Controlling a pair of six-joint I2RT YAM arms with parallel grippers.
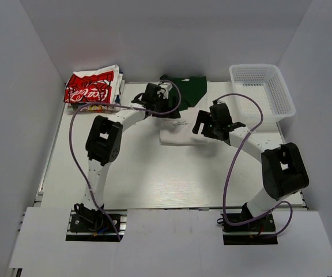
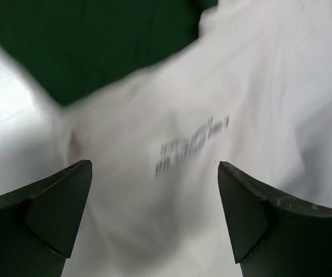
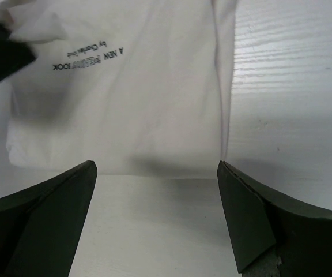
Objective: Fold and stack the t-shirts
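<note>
The white tee with dark green sleeves (image 1: 180, 130) lies partly folded at the table's back middle, its green part (image 1: 190, 89) behind. My left gripper (image 1: 161, 92) is open and empty just over the tee's white cloth (image 2: 223, 75), with the green sleeve (image 2: 85, 40) at upper left. My right gripper (image 1: 203, 124) is open and empty, at the tee's right edge; the tee (image 3: 125, 98) with small black print lies just ahead of the fingers. The stack of folded tees (image 1: 94, 88), red print on top, sits at the back left.
A white plastic mesh basket (image 1: 262, 91) stands at the back right. White walls close in the table on the left, back and right. Purple cables loop from both arms over the table (image 1: 154, 179).
</note>
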